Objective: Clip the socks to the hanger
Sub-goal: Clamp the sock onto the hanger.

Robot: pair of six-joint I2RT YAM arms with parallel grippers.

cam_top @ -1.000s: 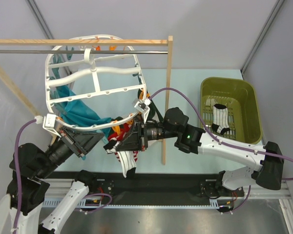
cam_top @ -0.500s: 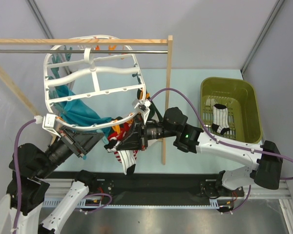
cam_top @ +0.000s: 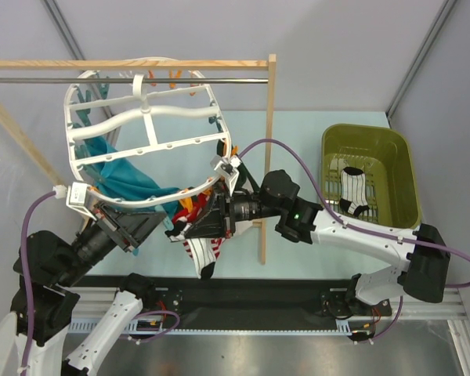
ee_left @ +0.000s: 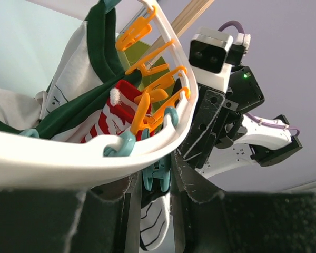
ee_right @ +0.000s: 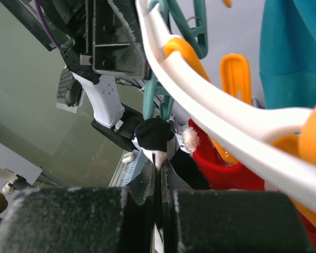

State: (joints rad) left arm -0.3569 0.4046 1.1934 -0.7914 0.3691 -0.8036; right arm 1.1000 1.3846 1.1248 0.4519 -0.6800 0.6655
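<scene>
**One sock in the bin, one pinched at the hanger's rim**

The olive-green bin (cam_top: 410, 184) stands on the right of the table, just beyond the right arm. It holds a single white striped sock (cam_top: 352, 190) with a dark toe, lying flat on the bottom.

The hanger (ee_left: 52, 163) hangs by its hook from the metal rod (cam_top: 63, 81) of the wooden rack (cam_top: 271, 141), and both grippers meet at its near rim. The left gripper (ee_left: 155, 183) has its fingers pressed against the two sides of a teal clip (ee_left: 160, 169) under that rim. The right gripper (ee_right: 158, 171) has its fingers together, pinching a black-toed sock (ee_right: 152, 136) whose toe sticks out just below the clip.

A red-and-white sock (ee_left: 110, 118) hangs on the rim beside the orange clips (ee_left: 147, 103). A dark green-and-white garment (ee_left: 95, 58) hangs next to it. A teal cloth (cam_top: 121, 176) hangs inside the frame, on its left side.
</scene>
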